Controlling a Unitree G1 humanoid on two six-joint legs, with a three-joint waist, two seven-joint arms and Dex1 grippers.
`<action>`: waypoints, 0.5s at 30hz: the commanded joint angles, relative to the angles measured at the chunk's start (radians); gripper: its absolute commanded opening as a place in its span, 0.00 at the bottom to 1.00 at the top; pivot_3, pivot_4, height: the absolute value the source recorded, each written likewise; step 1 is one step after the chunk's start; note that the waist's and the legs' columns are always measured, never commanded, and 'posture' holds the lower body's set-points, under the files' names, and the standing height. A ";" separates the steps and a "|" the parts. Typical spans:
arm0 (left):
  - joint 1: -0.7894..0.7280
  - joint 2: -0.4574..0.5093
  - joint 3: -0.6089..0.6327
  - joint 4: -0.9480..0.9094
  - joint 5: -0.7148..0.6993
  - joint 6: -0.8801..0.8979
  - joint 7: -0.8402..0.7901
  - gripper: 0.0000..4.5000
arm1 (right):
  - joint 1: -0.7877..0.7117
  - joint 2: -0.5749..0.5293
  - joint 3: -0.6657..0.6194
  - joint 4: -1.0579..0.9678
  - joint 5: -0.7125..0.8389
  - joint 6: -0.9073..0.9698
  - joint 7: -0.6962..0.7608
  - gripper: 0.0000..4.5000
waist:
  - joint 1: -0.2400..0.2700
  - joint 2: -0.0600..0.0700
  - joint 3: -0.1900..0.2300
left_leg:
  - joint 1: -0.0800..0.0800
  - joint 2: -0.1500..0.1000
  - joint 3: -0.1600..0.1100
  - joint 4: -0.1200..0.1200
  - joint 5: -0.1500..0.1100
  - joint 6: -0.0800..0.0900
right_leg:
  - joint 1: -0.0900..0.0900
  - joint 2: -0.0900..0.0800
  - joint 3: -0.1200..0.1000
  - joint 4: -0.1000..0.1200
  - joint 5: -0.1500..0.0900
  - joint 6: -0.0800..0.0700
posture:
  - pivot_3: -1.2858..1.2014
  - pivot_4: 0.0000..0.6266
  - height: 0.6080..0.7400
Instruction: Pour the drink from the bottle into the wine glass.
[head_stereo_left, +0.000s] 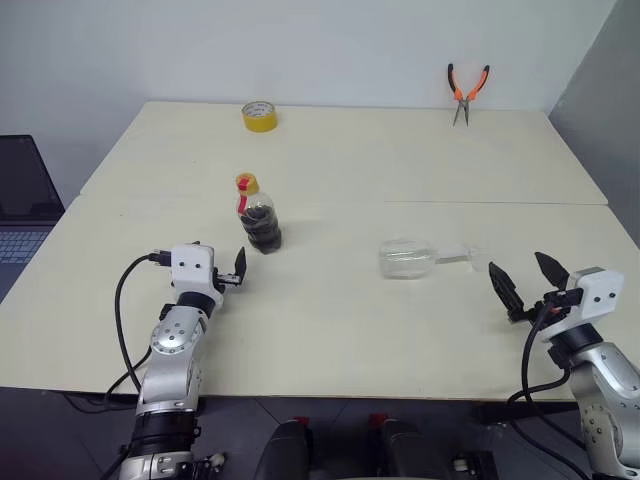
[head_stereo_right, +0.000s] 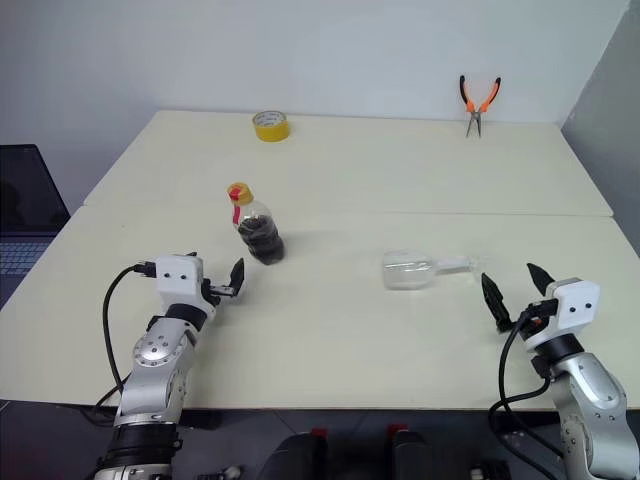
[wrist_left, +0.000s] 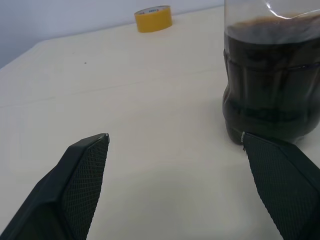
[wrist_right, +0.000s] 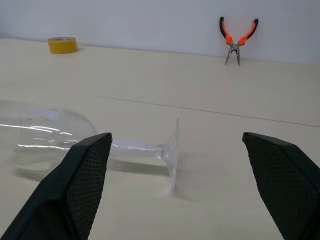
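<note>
The bottle (head_stereo_left: 258, 213) stands upright on the left half of the table, with a yellow cap, a red band at the neck and the dark drink (wrist_left: 272, 95) filling its lower body. The clear wine glass (head_stereo_left: 408, 258) lies on its side to the right, its foot (wrist_right: 173, 150) pointing toward my right arm. My left gripper (head_stereo_left: 220, 262) is open just short of the bottle, which sits off its right finger (wrist_left: 280, 180) in the left wrist view. My right gripper (head_stereo_left: 524, 275) is open, level with the table and apart from the glass's foot, holding nothing.
A yellow tape roll (head_stereo_left: 259, 116) sits at the table's far edge on the left. Orange-handled pliers (head_stereo_left: 467, 90) lean against the back wall on the right. A laptop (head_stereo_left: 20, 205) sits off the table's left side. A seam crosses the tabletop (head_stereo_left: 350, 330) behind the bottle.
</note>
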 joint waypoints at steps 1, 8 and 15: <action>0.001 0.013 -0.006 -0.008 0.013 -0.050 -0.011 1.00 | -0.014 -0.004 -0.014 -0.016 0.012 -0.006 0.006 1.00 | 0.000 0.000 0.000 | 0.000 0.000 0.000 0.000 0.000 0.000 | 0.000 0.000 0.000 0.000 0.000 0.000 | 0.52 0.24 1.00; 0.022 0.016 -0.023 0.000 0.054 -0.089 0.003 1.00 | -0.015 -0.005 -0.005 -0.016 0.014 -0.003 0.019 1.00 | 0.000 0.000 0.000 | 0.000 0.000 0.000 0.000 0.000 0.000 | 0.000 0.000 0.000 0.000 0.000 0.000 | 0.52 0.24 1.00; 0.047 0.013 -0.009 -0.028 -0.007 -0.085 -0.033 1.00 | -0.001 -0.036 0.049 -0.101 0.015 0.056 0.052 1.00 | -0.001 0.000 0.000 | 0.000 0.000 0.000 0.000 0.000 0.000 | 0.000 0.000 0.000 0.000 0.000 0.000 | 0.52 0.24 1.00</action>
